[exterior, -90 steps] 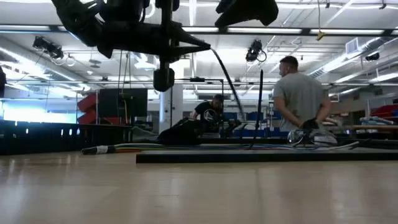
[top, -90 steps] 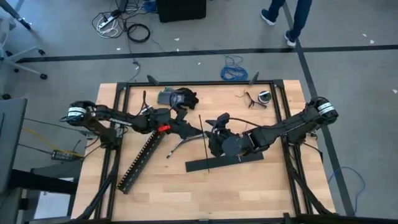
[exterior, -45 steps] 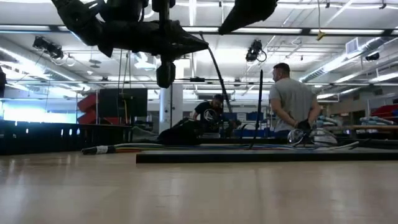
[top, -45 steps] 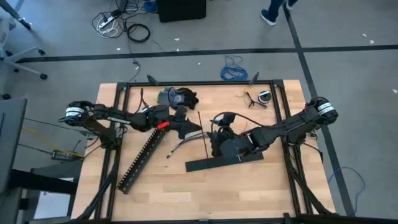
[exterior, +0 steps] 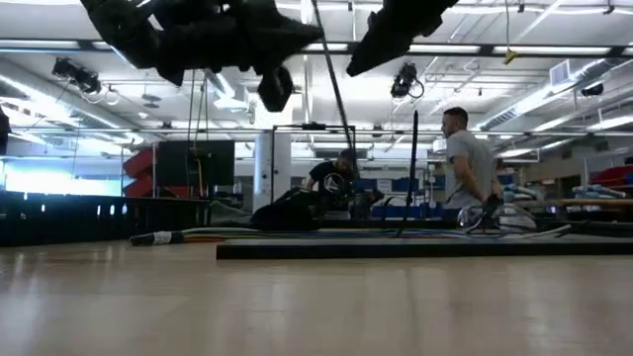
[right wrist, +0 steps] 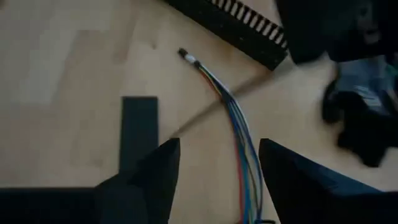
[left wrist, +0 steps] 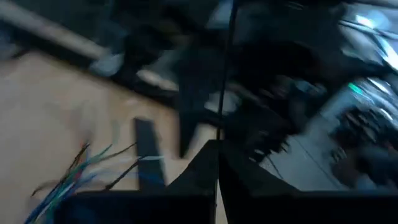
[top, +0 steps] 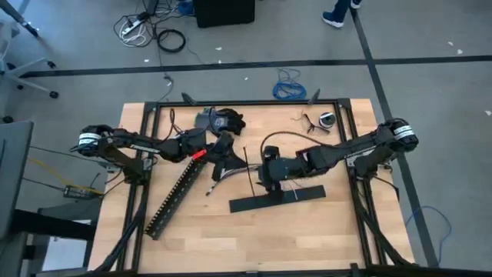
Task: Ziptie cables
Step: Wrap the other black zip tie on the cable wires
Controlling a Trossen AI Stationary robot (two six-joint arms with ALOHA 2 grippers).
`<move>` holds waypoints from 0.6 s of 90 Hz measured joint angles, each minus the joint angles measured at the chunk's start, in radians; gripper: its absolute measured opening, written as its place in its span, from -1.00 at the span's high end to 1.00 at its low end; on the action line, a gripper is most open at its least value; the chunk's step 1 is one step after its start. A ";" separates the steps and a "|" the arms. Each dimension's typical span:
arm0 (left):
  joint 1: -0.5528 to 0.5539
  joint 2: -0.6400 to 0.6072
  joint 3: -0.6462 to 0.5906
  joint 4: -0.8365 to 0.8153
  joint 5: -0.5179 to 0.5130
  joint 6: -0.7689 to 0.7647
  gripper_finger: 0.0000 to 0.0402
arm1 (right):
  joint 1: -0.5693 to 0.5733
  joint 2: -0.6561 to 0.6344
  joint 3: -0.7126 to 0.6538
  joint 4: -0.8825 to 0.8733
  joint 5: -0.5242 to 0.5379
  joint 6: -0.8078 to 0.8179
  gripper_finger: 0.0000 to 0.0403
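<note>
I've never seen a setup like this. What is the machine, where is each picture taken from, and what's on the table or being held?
It is a robot with two dark arms working at a wooden table. One picture looks straight down from above, one looks level across the tabletop, and one comes from a camera on each wrist. On the table lie the cables, a slotted duct and a flat black bar. The left hand is shut on a thin black ziptie, which pokes out past its fingers. The right hand is open above the cables and holds nothing.
</note>
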 joint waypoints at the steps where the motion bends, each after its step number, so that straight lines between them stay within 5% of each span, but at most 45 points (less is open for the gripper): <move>1: 0.001 -0.003 0.000 0.002 0.016 0.010 1.00 | -0.007 -0.003 0.000 -0.001 -0.009 0.001 -0.02; 13: 0.019 -0.017 0.000 0.005 0.190 0.165 1.00 | -0.077 -0.033 0.000 0.057 -0.221 0.009 0.06; 25: 0.052 -0.019 0.000 0.011 0.258 0.242 1.00 | -0.112 -0.021 0.000 0.211 -0.441 0.003 0.09; 54: 0.086 -0.019 0.000 0.109 0.317 0.253 1.00 | -0.125 0.039 0.000 0.342 -0.456 -0.017 0.12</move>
